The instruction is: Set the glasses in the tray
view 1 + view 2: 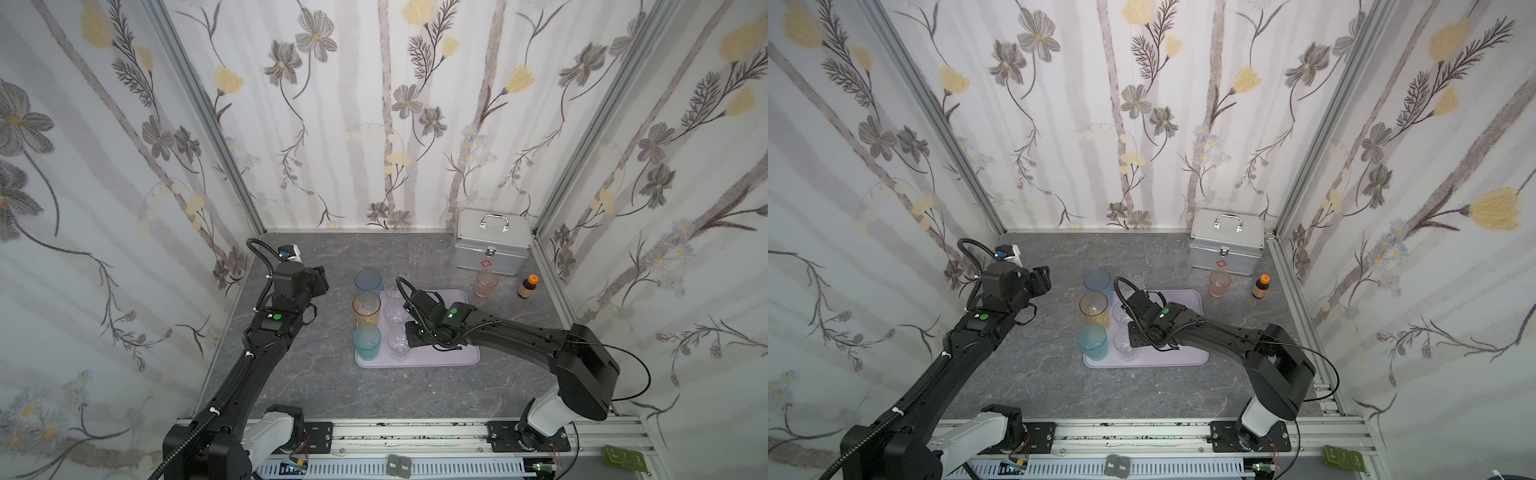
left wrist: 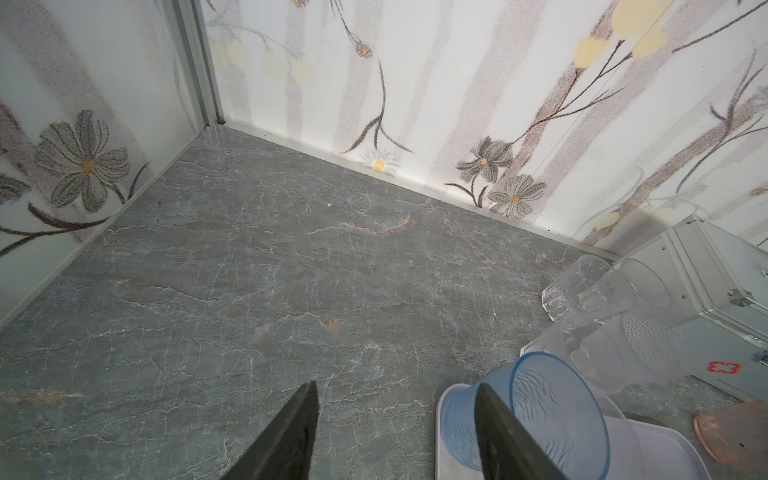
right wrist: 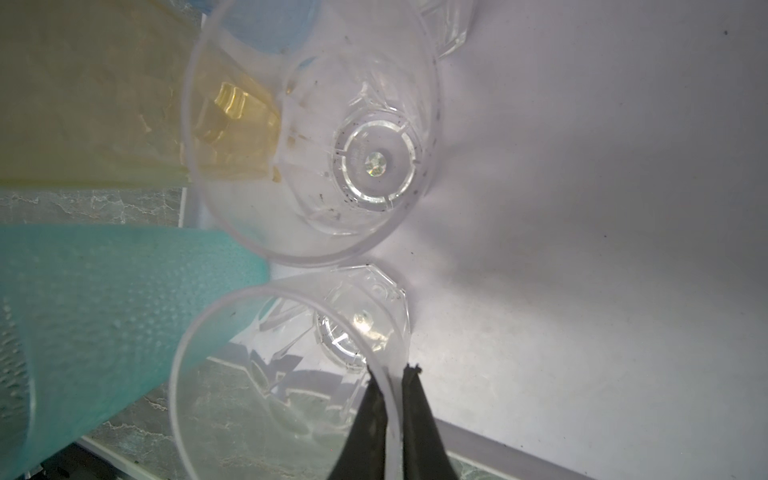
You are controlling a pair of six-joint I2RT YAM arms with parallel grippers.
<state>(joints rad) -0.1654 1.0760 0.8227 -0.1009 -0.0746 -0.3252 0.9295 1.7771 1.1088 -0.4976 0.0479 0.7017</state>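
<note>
Left arm's (image 1: pixel 257 353) jaws apart; right arm's (image 1: pixel 519 332) seemingly clamped.

Red cross sign (image 1: pixel 486 263) on silver case (image 1: pixel 468 248) frt; rail tags (image 1: pixel 399 465) illegible.

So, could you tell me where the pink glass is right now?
In both top views the pink glass stands on the table, just beyond the lilac tray's far right corner, in front of the silver case and left of the brown bottle.

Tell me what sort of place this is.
Probably a robot test booth, not a home: two arms bolted to a metal rail, flowered wall panels boxing in a small tabletop, glasses staged on a tray.
</note>
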